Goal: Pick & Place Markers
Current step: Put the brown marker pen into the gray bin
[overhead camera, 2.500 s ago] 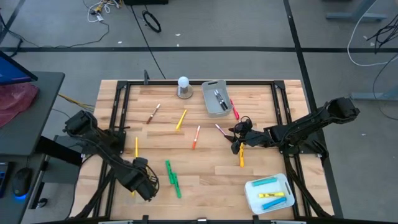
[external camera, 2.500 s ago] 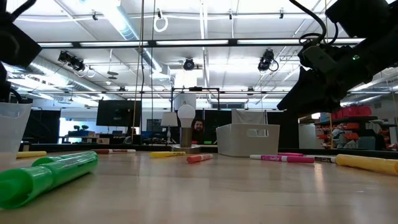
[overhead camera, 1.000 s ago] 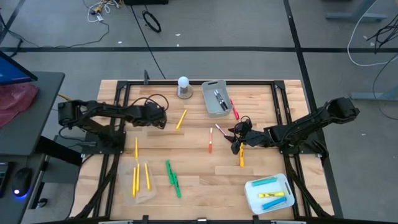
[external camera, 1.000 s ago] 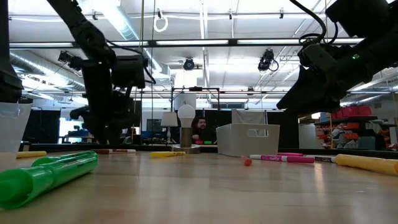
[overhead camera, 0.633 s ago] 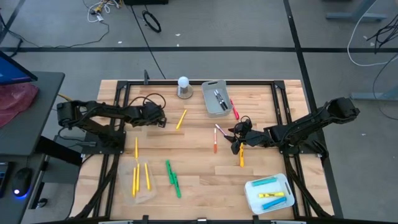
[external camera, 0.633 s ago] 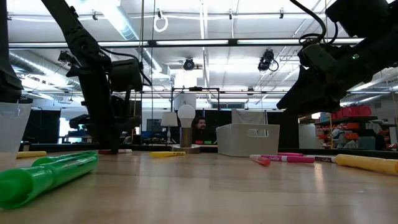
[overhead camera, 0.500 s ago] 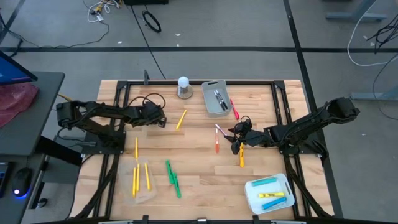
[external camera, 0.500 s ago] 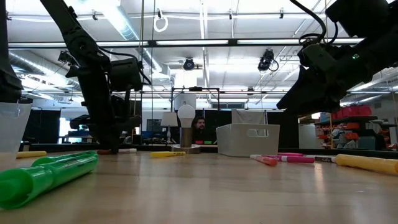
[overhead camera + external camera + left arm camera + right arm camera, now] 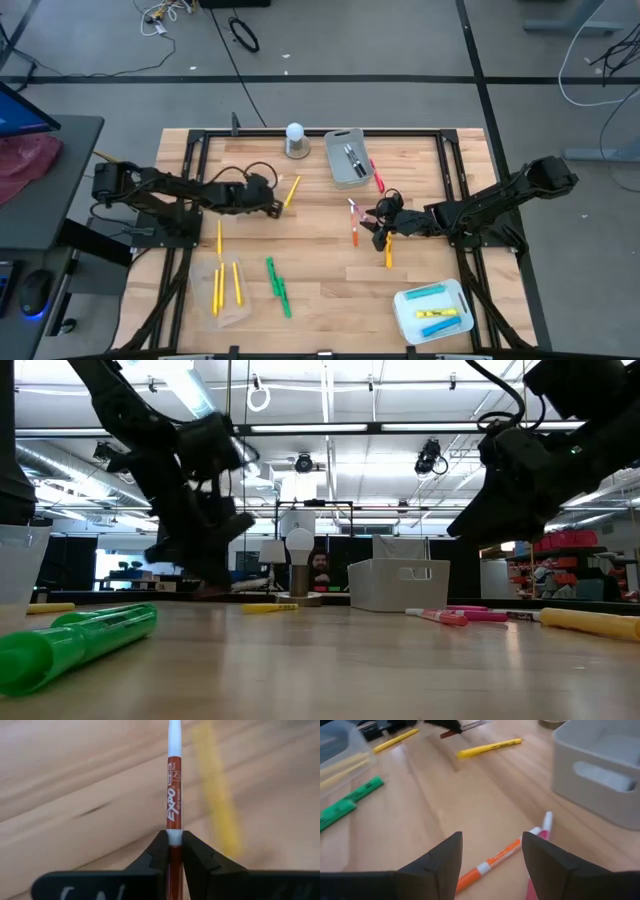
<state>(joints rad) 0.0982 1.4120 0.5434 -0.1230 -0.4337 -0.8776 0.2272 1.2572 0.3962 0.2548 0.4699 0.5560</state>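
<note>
My left gripper (image 9: pixel 272 207) is over the table's left middle, shut on a brown marker (image 9: pixel 173 795) with a white end. It shows in the low view (image 9: pixel 205 560) tipped and raised off the table. My right gripper (image 9: pixel 372 222) hovers open right of centre; an orange marker (image 9: pixel 492 865) and a pink one (image 9: pixel 542 827) lie flat on the wood under its fingers (image 9: pixel 492 840). A yellow marker (image 9: pixel 291 191) lies just past my left gripper. Green markers (image 9: pixel 278 287) and more yellow ones (image 9: pixel 225 285) lie near the front left. My left gripper pinches the brown marker between its two fingers at the white band (image 9: pixel 173 836) on its barrel. The marker runs along the fingers and sticks out ahead of them, white end foremost, clear of the table.
A grey bin (image 9: pixel 333 165) with dark markers and a white ball on a grey base (image 9: pixel 295 140) stand at the far edge. A red marker (image 9: pixel 378 180) lies beside the bin. A clear tub (image 9: pixel 455 292) with blue and yellow markers sits at the front right.
My left gripper has gone toward the table's right and far edge, tipped, and picked up the brown marker, which lay on the table before. The orange marker has rolled toward the table's right, ending under my right gripper.
</note>
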